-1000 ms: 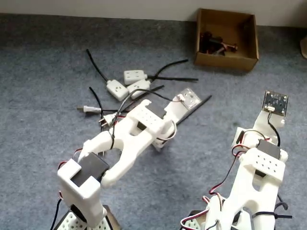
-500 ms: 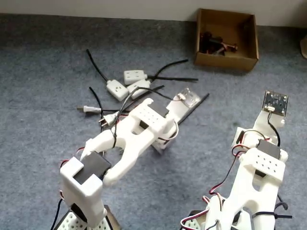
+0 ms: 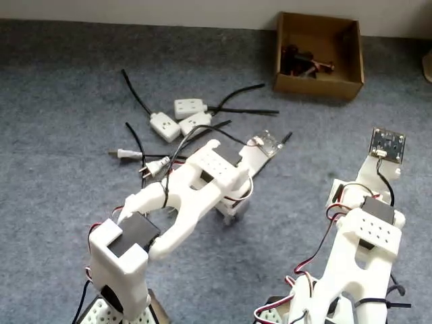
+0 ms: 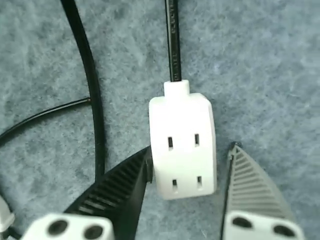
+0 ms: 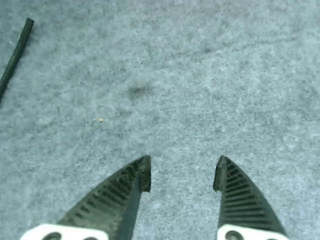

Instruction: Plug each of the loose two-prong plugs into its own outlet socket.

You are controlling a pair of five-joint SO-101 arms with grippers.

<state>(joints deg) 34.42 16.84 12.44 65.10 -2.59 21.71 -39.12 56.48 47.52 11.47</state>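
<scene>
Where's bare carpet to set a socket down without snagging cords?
Free: the carpet left of the plugs, and the stretch between the box and the right arm, where the right gripper hangs with open jaws over bare carpet. Crowded: sockets, plugs and cords bunched ahead of the left arm.

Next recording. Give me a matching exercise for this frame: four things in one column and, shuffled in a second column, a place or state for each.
Things
1. left gripper
2. right gripper
3. cardboard box
4. outlet socket block

Places or states
A. open over bare carpet
B. white, on a black cord
C. on the far side, dark parts inside
D. open, a finger on either side of the outlet socket block

Pairs: 1-D, 2-A, 3-C, 4-B
</scene>
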